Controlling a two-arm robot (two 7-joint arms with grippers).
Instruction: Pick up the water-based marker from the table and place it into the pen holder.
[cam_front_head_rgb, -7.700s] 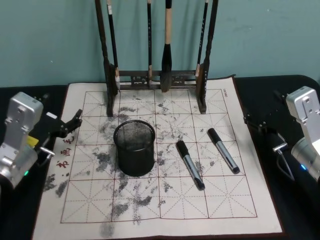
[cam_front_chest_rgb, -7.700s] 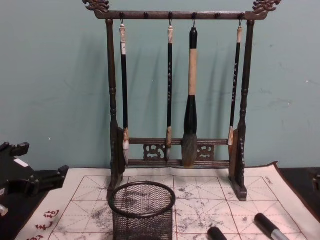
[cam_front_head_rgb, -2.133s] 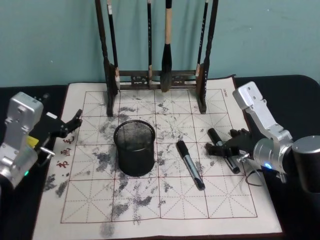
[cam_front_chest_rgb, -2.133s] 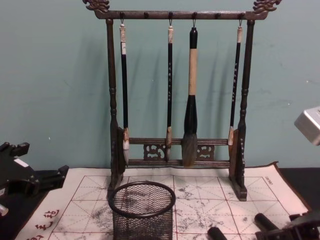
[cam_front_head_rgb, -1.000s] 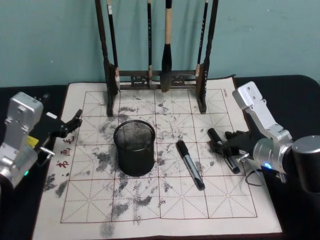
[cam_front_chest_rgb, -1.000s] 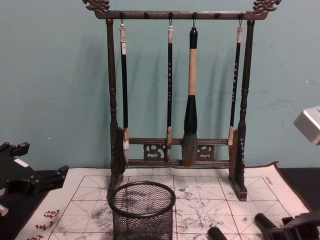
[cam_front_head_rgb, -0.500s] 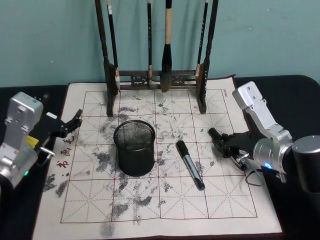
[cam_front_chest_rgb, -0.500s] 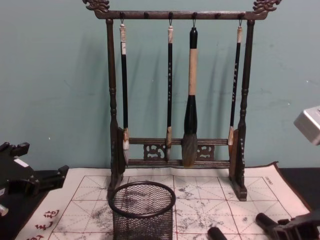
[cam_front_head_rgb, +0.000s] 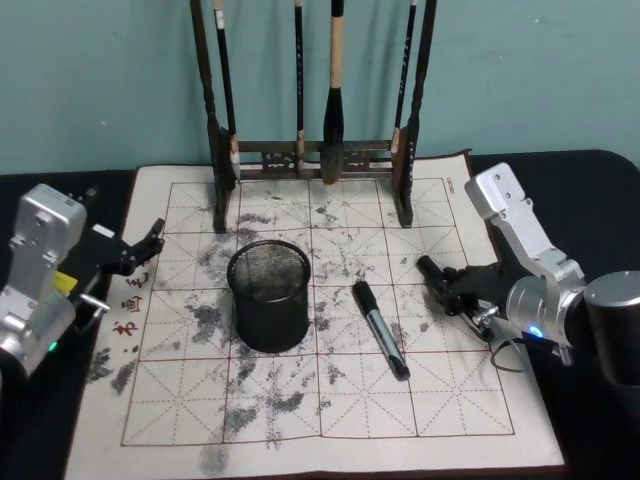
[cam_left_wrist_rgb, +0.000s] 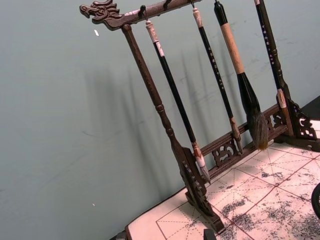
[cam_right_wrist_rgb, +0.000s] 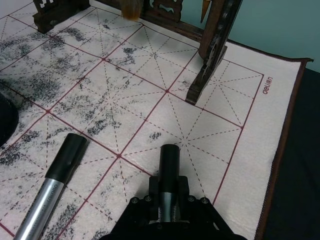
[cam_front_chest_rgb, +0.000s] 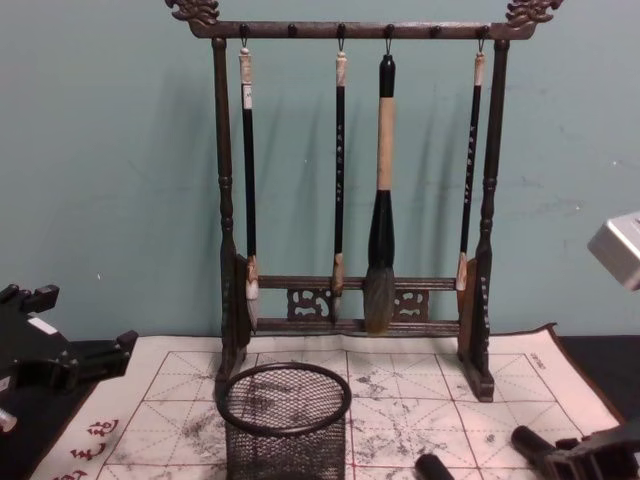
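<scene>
1. Head view: clamping the water-based marker (cam_front_head_rgb: 431, 269) in the right gripper (cam_front_head_rgb: 457, 290) on the right half of the calligraphy mat (cam_front_head_rgb: 330, 420), well to the right of the pen holder (cam_front_head_rgb: 268, 300).
2. Right wrist view: pinching the marker's grey barrel between narrowed fingers (cam_right_wrist_rgb: 141, 204), with the black cap end sticking out ahead toward the right foot of the brush rack (cam_right_wrist_rgb: 210, 60).
3. Holding the marker low and nearly flat over the mat; not being able to tell whether touching the felt or just off it.
4. Noting a second marker (cam_front_head_rgb: 380, 330) lying loose on the mat between the pen holder and the gripped one, slanted, black cap toward the rack, apart from both.
5. Seeing the pen holder standing upright near the middle of the mat, in front of the rack and just left of the loose marker.
6. Resting the left gripper (cam_front_head_rgb: 140, 250) at the mat's left edge above the dark worktop (cam_front_head_rgb: 580, 180), fingers spread apart, well away from the pen holder and both markers.
7. Chest view: catching four brushes (cam_front_chest_rgb: 380, 250) hanging from the rack's top bar behind the pen holder, with the gripped marker's cap showing low at the right.
</scene>
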